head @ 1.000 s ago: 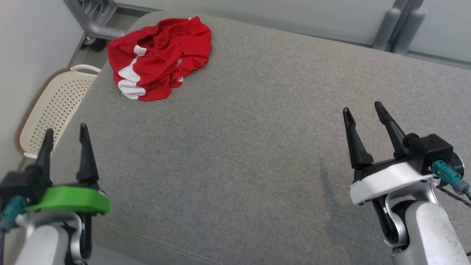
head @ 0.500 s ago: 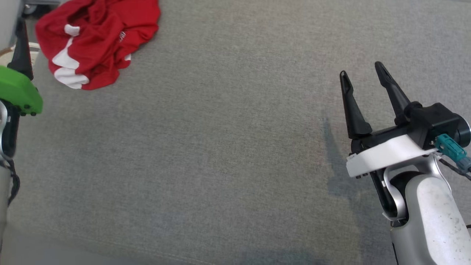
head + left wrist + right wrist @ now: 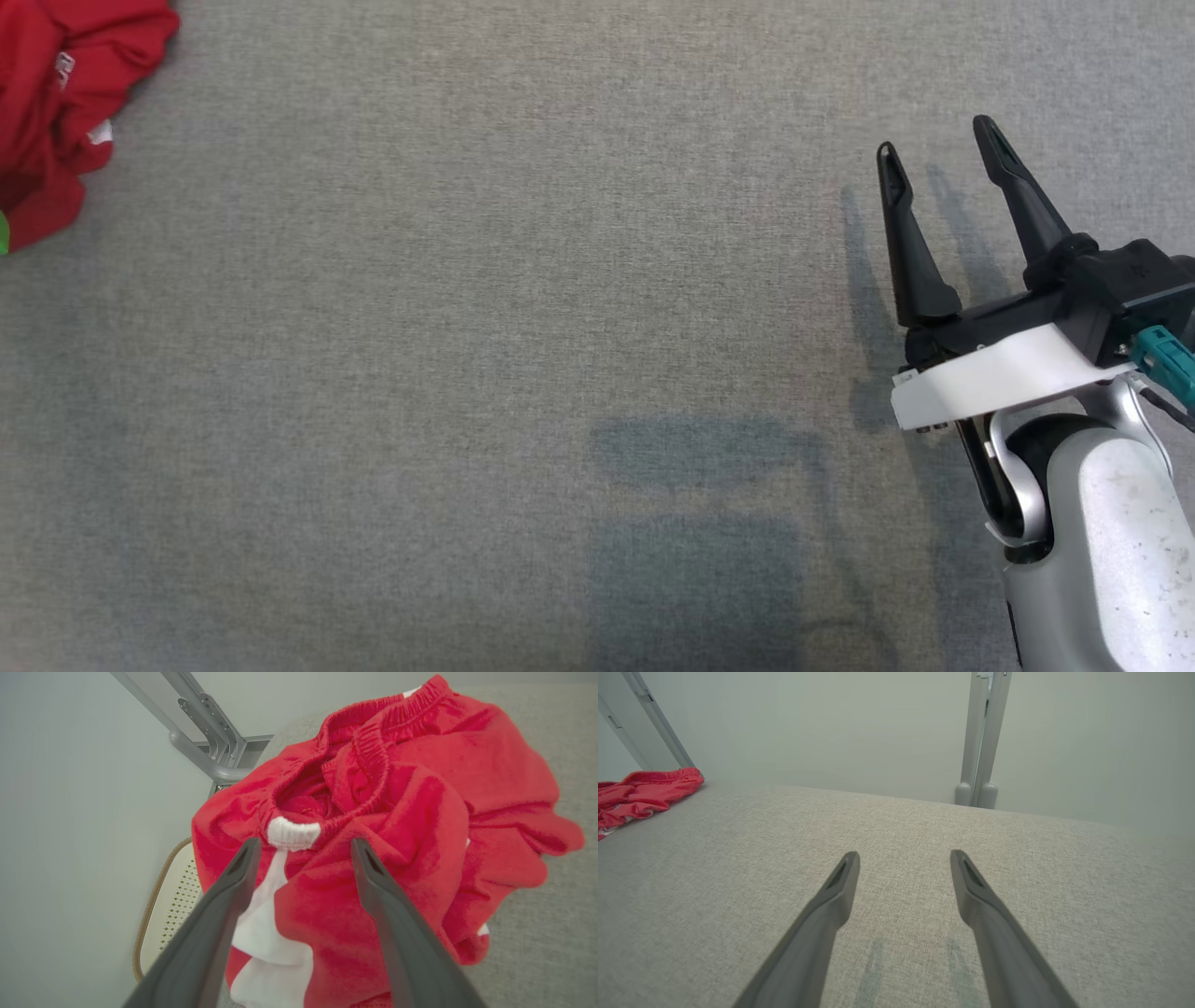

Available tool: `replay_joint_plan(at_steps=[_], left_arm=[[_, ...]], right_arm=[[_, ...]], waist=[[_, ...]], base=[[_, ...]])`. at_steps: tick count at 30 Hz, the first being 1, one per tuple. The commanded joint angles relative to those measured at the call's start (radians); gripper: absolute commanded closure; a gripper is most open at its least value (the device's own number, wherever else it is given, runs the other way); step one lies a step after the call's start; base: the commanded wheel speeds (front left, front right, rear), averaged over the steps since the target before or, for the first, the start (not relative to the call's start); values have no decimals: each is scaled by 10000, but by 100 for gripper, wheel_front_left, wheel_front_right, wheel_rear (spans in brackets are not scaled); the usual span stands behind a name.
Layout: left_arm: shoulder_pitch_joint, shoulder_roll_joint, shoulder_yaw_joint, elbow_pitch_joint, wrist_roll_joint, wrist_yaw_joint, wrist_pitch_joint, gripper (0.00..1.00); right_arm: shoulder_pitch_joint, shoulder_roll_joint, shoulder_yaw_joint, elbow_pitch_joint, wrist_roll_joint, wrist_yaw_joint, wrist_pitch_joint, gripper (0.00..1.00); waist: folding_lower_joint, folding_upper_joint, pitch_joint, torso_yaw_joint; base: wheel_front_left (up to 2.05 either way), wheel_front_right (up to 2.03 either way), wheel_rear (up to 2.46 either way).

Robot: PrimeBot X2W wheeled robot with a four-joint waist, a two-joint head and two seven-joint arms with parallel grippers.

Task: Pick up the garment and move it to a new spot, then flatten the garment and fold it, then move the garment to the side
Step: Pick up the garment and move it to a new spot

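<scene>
Red crumpled garment with white panels and an elastic waistband lies heaped near the left edge of the grey woven-fabric cushion. I see my left hand poised over the heap, its two dark fingers spread wide and gripping nothing, the tips framing a white patch of waistband; whether they touch the cloth I cannot tell. My right hand hovers over bare cushion, well apart from the garment, fingers likewise spread and empty. Past the cushion's edge a cream perforated basket sits lower down, near a grey metal frame
</scene>
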Motion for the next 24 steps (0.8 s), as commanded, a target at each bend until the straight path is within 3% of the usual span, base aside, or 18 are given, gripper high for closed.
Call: replay_joint_plan(at_steps=[1, 12, 13, 14, 15, 16, 24], left_arm=[[-205, 95, 55, 149, 27, 52, -64, 0], [-575, 112, -19, 1576, 14, 116, -574, 0], [-571, 108, -35, 1687, 20, 138, -594, 20], [-580, 110, -58, 1779, 25, 135, -631, 59], [-613, 134, -68, 1870, 33, 136, -670, 83], [-642, 163, -82, 1952, 56, 155, -745, 100], [-966, 664, -474, 2237, 513, 148, -1345, 100]], right_arm=[[-116, -27, -29, -82, -82, 1, -5, 0], [-181, -103, 72, -56, -29, 1, -130, 0], [-189, -109, 94, -56, -14, 1, -133, 0], [-193, -125, 115, -63, 5, 1, -127, 0], [-204, -144, 115, -79, 19, 1, -142, 0], [-210, -158, 106, -90, 26, -1, -175, 0], [-62, -104, -9, 199, 111, 1, -449, 0]], waist=[[-2, 108, 543, -532], [-2, 108, 628, -703], [-2, 108, 632, -720], [-2, 108, 633, -738], [-2, 108, 636, -756], [-2, 108, 631, -769], [-2, 108, 153, -739]], base=[[0, 0, 0], [0, 0, 0], [0, 0, 0], [0, 0, 0], [0, 0, 0], [0, 0, 0], [0, 0, 0]])
